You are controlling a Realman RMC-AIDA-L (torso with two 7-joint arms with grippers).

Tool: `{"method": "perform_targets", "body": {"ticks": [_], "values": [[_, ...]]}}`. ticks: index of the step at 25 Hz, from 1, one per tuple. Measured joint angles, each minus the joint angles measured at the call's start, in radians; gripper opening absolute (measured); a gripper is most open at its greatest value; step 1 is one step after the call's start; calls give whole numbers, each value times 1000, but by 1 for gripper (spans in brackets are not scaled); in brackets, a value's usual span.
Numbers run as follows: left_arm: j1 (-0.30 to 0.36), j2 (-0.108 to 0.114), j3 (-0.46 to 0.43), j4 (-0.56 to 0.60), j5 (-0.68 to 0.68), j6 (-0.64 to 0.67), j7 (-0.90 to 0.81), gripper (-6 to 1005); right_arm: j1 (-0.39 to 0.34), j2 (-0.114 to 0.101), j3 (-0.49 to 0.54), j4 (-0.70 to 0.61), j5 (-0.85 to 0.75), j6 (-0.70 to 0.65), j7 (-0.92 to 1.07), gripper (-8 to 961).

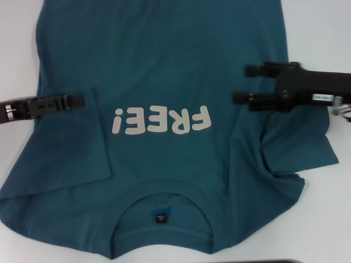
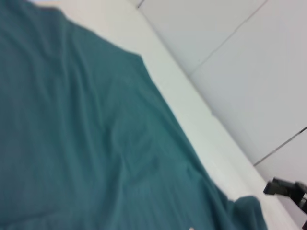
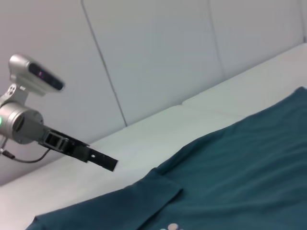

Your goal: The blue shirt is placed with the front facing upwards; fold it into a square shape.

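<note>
The blue shirt lies flat on the white table, front up, with cream "FREE!" lettering and the collar with its dark label nearest me. Its left sleeve is folded in over the body. Its right sleeve is rumpled. My left gripper is open and empty over the shirt's left edge; it also shows in the right wrist view, above the table. My right gripper is open and empty over the shirt's right side. The shirt also shows in the left wrist view.
The white table shows bare at the right and at the lower left corner. A dark object peeks in at the near edge. White wall panels stand behind the table.
</note>
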Motion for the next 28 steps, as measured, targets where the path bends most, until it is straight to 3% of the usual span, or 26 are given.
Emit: {"method": "perform_targets", "body": {"ticks": [4,14,20,28], "values": [[2,-4,2,7,-24,13,38,870,-54,-35,30,-40,-4,-44,70,925],[2,-17,56,19,-19,2,145,882,-170,-109,59,-112,-57,-121,219,925],[18,-19,58,21,-17,-13,167,884,-197,-114,102,-130,-119,-123,283,924],[23,-21,60,32,-17,-17,167,874,-197,-102,195,-153,-178,-78,306,924]]}}
